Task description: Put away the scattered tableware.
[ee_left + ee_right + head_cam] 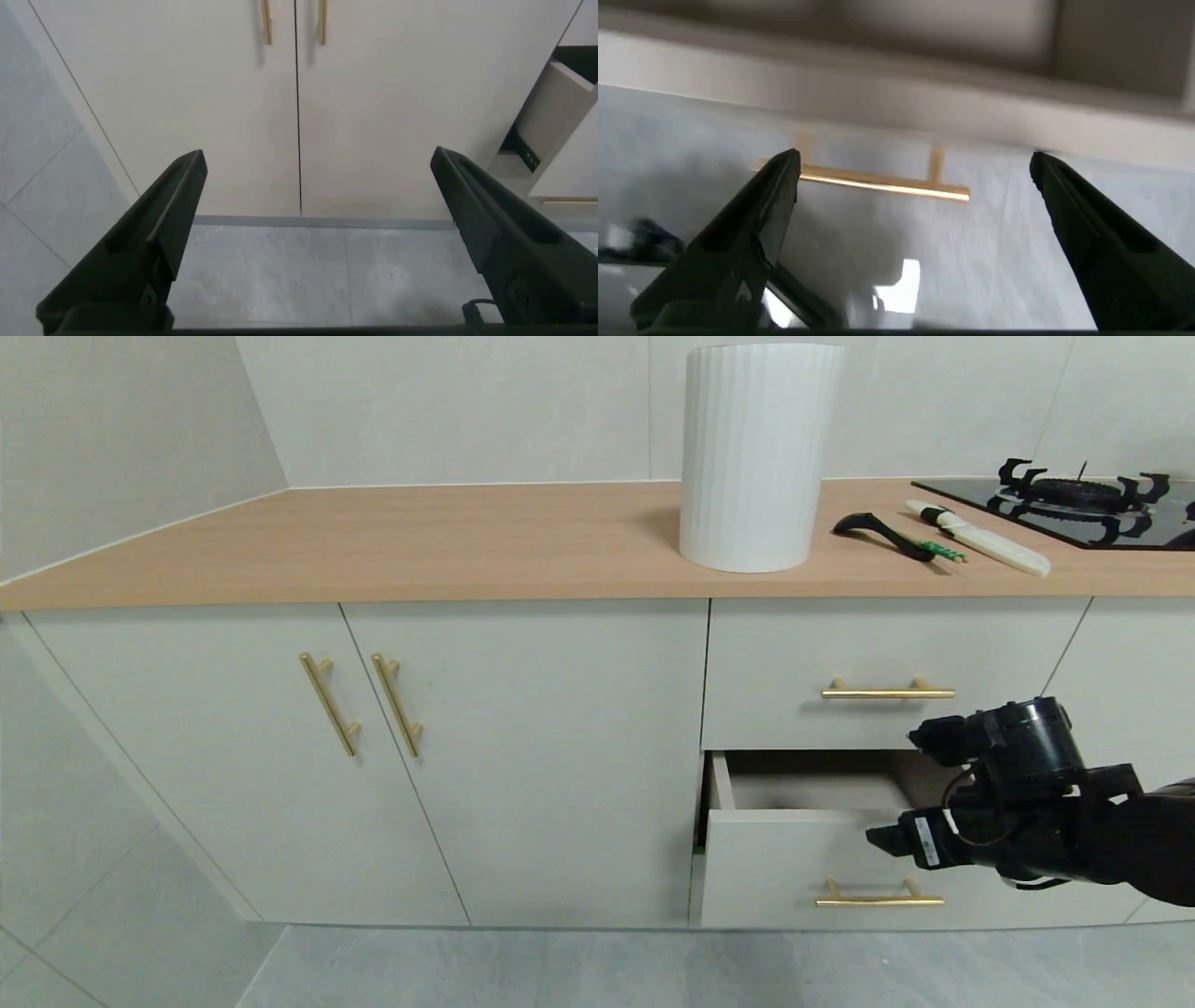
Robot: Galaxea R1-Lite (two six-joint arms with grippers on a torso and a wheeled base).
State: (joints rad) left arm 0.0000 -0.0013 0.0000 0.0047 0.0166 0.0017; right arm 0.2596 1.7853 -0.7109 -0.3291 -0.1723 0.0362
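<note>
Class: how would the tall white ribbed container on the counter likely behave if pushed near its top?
The white ribbed container is tall for its base, so a high push would probably tip it. Being round, it would likely roll once down. It stands near the counter edge, so it might fall off.

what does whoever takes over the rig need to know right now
Left gripper: open, empty, low before the cabinet doors.
Right gripper: open, empty, in front of the lower drawer, by its gold handle.
Things: black spoon and white knife lie on the countertop, between the white canister and the hob.
Done: lower drawer partly open.
Left: pick up both utensils, put them away, probably in that drawer, then close it.
</note>
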